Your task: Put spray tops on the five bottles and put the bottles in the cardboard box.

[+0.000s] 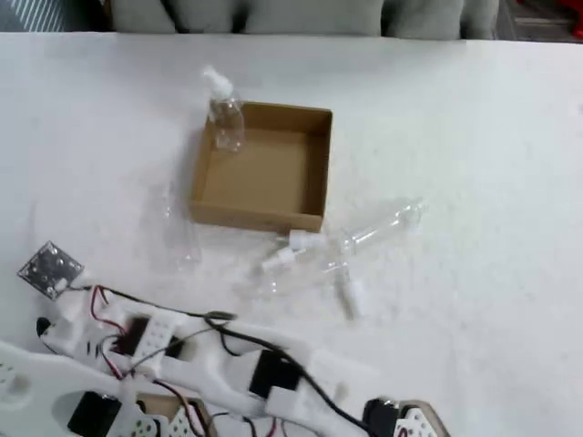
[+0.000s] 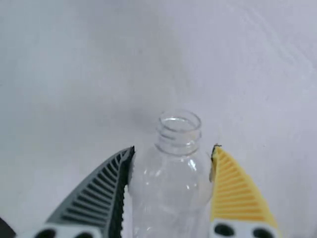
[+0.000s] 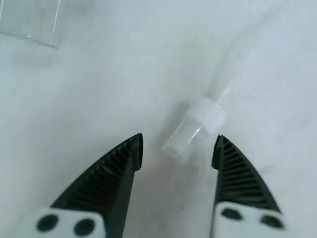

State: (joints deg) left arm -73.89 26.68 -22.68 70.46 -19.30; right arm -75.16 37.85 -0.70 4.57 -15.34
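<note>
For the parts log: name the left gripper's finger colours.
Left gripper: one grey finger, one yellow; clearest in the left wrist view.

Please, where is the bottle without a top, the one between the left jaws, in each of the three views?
Left wrist view: the open bottle sits between the two jaws, touching both.
High view: perhaps the faint clear bottle left of the cardboard box; not certain.
Right wrist view: a clear edge beyond the spray top; cannot tell which bottle.
Shared landmark: the white table.
</note>
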